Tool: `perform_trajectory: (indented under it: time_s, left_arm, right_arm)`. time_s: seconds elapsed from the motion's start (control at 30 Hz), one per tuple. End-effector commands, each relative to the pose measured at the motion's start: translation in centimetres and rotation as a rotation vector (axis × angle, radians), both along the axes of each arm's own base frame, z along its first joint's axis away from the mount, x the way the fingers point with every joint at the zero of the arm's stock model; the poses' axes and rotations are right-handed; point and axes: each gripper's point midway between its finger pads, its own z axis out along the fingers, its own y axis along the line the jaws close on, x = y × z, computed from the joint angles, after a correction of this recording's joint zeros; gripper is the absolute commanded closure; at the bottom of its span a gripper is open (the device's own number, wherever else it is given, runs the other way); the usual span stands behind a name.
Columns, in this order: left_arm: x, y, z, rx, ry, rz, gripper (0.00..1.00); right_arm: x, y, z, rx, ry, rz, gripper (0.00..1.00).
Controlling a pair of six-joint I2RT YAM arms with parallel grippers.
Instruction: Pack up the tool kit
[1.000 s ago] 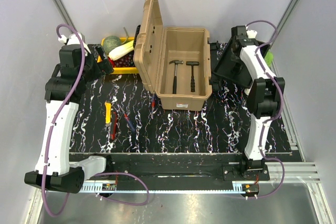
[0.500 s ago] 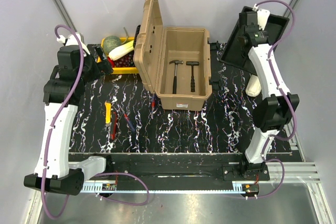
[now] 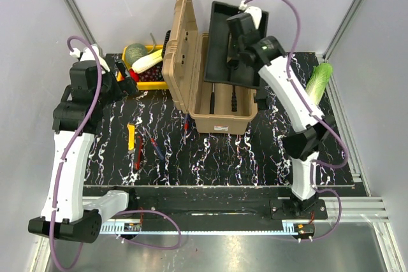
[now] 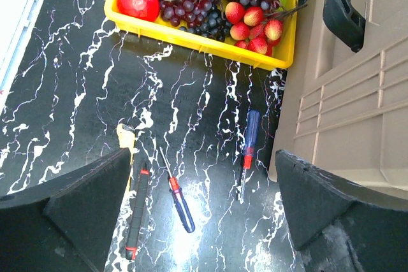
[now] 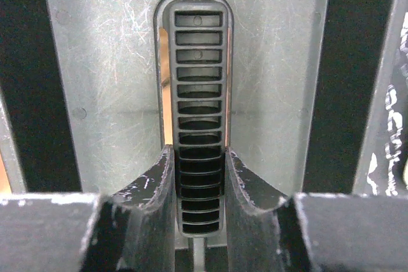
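The tan toolbox (image 3: 220,118) stands open at the back middle, its lid (image 3: 182,42) upright on the left. My right gripper (image 3: 240,55) is shut on the ribbed centre handle (image 5: 196,81) of the black inner tray (image 3: 223,39) and holds it tilted above the box. A hammer handle (image 3: 234,99) shows beneath it. Small tools lie left of the box: a yellow one (image 3: 131,137), a red and black one (image 4: 137,211), and two blue screwdrivers (image 4: 180,199) (image 4: 250,135). My left gripper (image 4: 201,208) is open and empty above them, near the crate.
A yellow crate (image 4: 191,35) of fruit and vegetables sits at the back left, against the toolbox lid (image 4: 357,93). A green cabbage (image 3: 319,81) lies at the right edge of the black marbled mat (image 3: 242,157).
My right arm has swung the black tray from the far right of the table leftward, over the open toolbox. The left arm has hardly moved.
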Motion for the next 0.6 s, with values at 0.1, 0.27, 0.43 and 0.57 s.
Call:
perform_trajectory:
  time_s: [0.1,0.27,0.43,0.57]
  left_arm:
    - [-0.4,-0.1,1.3,-0.010,-0.065,-0.010,0.01]
    - [-0.5,-0.1,0.8,-0.010,-0.054,-0.009,0.01]
    - [-0.5,-0.3,0.6,-0.015,-0.056,-0.015,0.01]
    - [-0.5,-0.2,0.6,-0.011,-0.057,-0.012,0.01]
  right_arm:
    - [-1.0,2.8,-4.8,0.041,0.137,-0.078,1.00]
    - [-1.3,3.8,-7.7,0.007,0.203,-0.062,1.00]
    - [-0.6,4.9,-10.5,-0.038,0.243,-0.040,1.00]
    - [-0.3,5.7,-12.2,-0.082,0.271,-0.002,1.00]
